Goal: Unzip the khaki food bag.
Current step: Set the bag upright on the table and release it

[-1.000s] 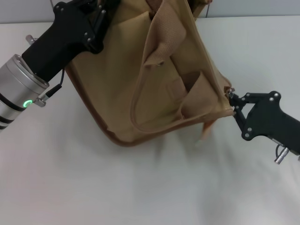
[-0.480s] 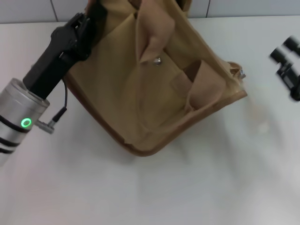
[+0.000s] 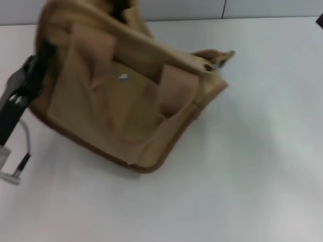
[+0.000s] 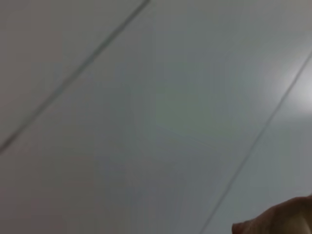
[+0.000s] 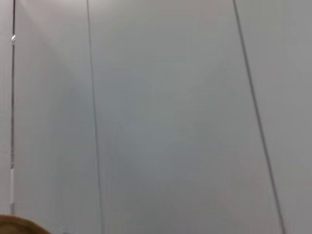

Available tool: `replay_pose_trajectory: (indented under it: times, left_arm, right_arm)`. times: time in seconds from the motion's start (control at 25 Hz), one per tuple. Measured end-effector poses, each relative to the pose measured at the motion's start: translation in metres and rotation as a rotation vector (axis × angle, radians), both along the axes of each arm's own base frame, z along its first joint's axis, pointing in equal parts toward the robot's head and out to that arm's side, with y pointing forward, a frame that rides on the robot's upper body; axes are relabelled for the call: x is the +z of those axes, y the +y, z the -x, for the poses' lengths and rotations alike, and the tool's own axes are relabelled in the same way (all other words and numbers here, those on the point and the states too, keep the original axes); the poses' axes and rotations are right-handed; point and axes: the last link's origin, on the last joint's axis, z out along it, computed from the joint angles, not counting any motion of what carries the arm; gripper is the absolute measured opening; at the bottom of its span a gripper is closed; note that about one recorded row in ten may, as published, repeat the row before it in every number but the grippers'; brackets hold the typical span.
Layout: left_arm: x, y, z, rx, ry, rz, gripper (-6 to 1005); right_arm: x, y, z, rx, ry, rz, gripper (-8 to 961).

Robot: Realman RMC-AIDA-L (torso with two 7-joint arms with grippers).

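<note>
Here the khaki food bag (image 3: 126, 101) lies tilted, crumpled; brown-trimmed base frontward.

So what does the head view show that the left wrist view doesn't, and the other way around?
Only the head view shows the whole boxy tan canvas bag with darker brown trim lying tilted on the white table, a silver snap on its front, and the left gripper against the bag's left side. The left wrist view shows a pale panelled wall with thin dark seams. Both share the bag, though the wrist view catches just a tan sliver at the frame's edge. The right gripper barely shows at the head view's edge.
</note>
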Motion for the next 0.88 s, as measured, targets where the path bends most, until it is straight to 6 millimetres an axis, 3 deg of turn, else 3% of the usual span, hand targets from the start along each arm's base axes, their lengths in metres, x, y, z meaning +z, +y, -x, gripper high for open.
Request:
replay_pose_trajectory:
  times: [0.08,0.44,0.64,0.88]
  left_arm:
    - [0.006,-0.011,0.014,0.035,0.014,-0.011,86]
    - [0.012,-0.036,0.040,0.043,0.166,0.072,86]
    - [0.020,-0.042,0.067,0.147,0.254,0.108,86]
    - [0.032,-0.040,0.080,0.138,0.401,0.107,245]
  right_arm:
    - [-0.003,0.005,0.004,0.004,-0.003,0.053,567]
    - [-0.018,0.029,0.025,0.013,-0.040,0.248,567]
    - [-0.029,0.035,0.036,0.038,-0.071,0.346,567]
    - [-0.046,0.033,0.051,0.119,-0.199,0.486,566]
